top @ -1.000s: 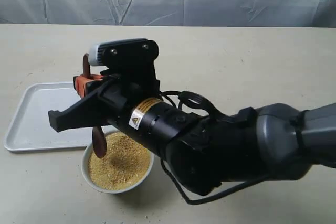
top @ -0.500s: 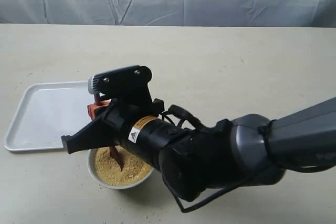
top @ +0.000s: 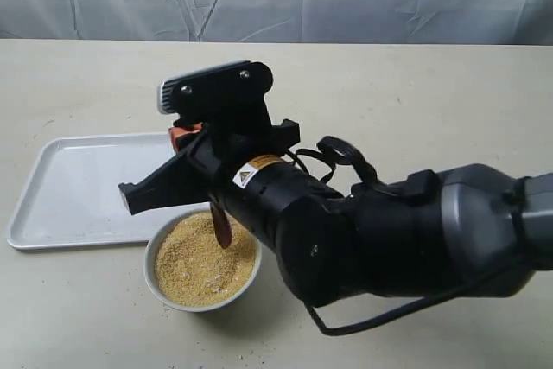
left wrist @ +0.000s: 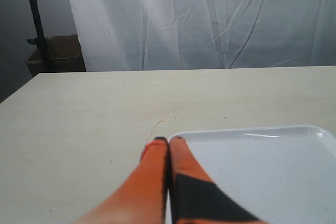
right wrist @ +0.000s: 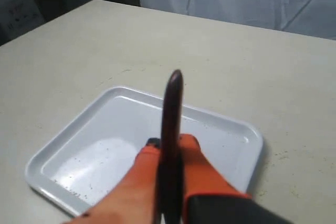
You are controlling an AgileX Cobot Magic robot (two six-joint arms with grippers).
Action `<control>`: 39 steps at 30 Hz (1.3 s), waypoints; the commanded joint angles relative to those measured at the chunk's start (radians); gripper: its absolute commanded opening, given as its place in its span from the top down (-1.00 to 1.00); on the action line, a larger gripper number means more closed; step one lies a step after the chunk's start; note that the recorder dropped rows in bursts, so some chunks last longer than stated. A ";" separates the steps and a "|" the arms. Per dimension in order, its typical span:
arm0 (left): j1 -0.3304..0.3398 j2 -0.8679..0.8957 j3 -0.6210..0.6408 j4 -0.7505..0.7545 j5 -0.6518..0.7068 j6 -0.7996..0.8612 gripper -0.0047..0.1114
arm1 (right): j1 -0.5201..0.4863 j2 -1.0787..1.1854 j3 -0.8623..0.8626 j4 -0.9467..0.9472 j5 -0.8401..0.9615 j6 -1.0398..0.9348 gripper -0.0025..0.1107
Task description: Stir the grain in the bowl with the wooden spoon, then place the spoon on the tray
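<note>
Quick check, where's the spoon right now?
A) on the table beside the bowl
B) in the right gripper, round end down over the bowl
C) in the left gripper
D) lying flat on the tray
B: the right gripper is shut on the spoon, whose round end hangs over the grain inside the bowl; the tray holds no spoon.

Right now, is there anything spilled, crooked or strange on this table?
Only small things. Tiny specks lie on the tray floor and on the table beside its corner, perhaps stray granules, too small to tell. The bowl stands upright with the grain inside, and the right pincer grips the wooden spoon over it.
</note>
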 commanded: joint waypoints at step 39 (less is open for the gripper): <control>0.001 -0.005 0.005 -0.003 -0.005 -0.003 0.91 | 0.017 0.000 -0.001 -0.002 -0.025 0.046 0.97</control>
